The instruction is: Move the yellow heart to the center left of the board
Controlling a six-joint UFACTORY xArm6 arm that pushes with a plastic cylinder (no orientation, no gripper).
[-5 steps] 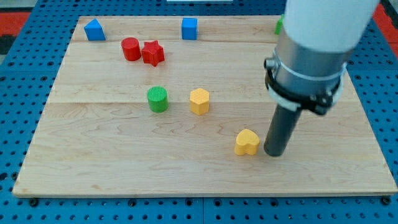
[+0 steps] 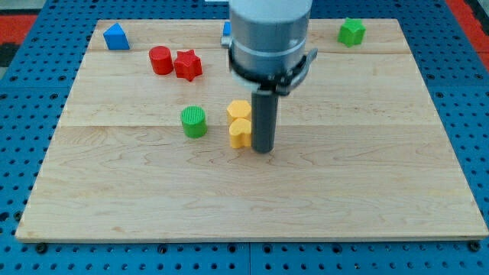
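Observation:
The yellow heart (image 2: 240,134) lies near the board's middle, touching the yellow hexagon (image 2: 238,110) just above it. My tip (image 2: 263,149) stands against the heart's right side. The green cylinder (image 2: 194,121) sits a short way to the heart's left.
A red cylinder (image 2: 160,59) and a red star (image 2: 187,65) sit at the upper left. A blue block (image 2: 116,36) is at the top left corner. Another blue block (image 2: 227,29) is mostly hidden behind the arm. A green block (image 2: 351,31) sits at the top right.
My tip has moved left and up the view, pushing the yellow heart up against the yellow hexagon. The arm now uncovers the green block and hides most of the top blue block.

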